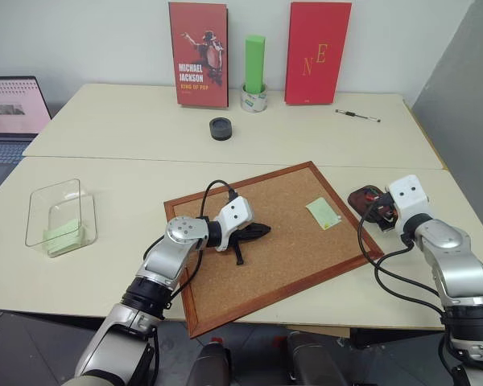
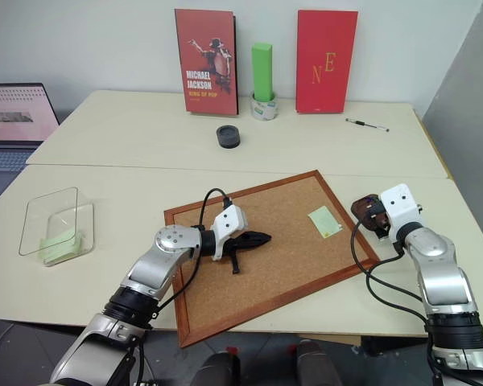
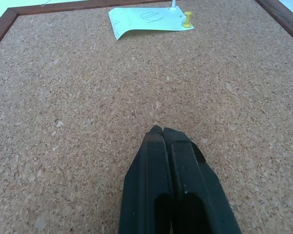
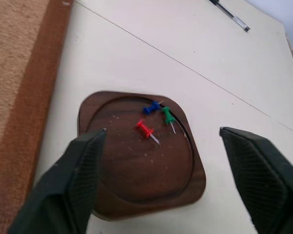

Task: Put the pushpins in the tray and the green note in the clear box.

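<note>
Left gripper fingers pressed together over the corkboard; green note pinned by 2 pushpins, yellow and white.

The right pincer hides most of the tray; the laptop is cut off.

Table: corkboard, tray, clear box.

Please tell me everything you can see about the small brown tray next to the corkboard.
The tray is a small, shallow, dark reddish-brown dish, square with rounded corners, looking like wood with a raised rim. It lies flat on the cream table, just off the corkboard's right edge. Inside lie three pushpins: red, blue and green, close together. The right tool hovers over it, open, its fingers on either side.
</note>
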